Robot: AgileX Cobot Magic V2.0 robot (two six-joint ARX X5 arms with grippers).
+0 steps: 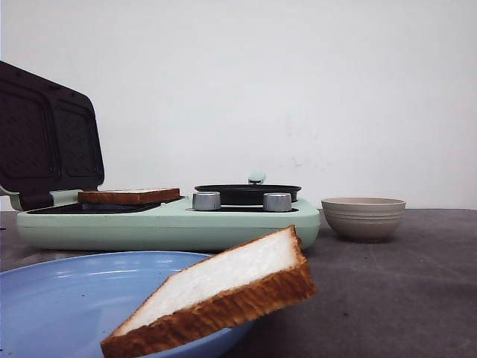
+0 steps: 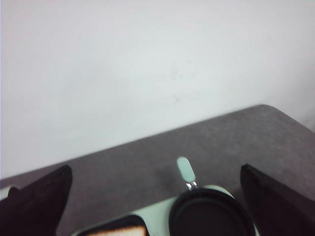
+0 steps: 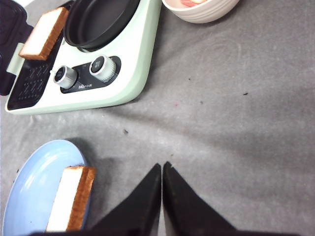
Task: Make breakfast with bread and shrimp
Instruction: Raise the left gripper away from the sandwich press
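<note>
One bread slice leans on the rim of a blue plate, overhanging its edge; the right wrist view shows this bread slice too. A second slice lies on the grill plate of the mint-green breakfast maker. A pink-orange bit of shrimp shows inside the beige bowl. My left gripper hangs open above the maker, with the black pan and the grilled slice below it. My right gripper is shut on nothing over the grey table, beside the plate.
The maker's dark lid stands open at the left. Two silver knobs face the front, and the pan's mint handle points toward the white wall. The beige bowl sits right of the maker.
</note>
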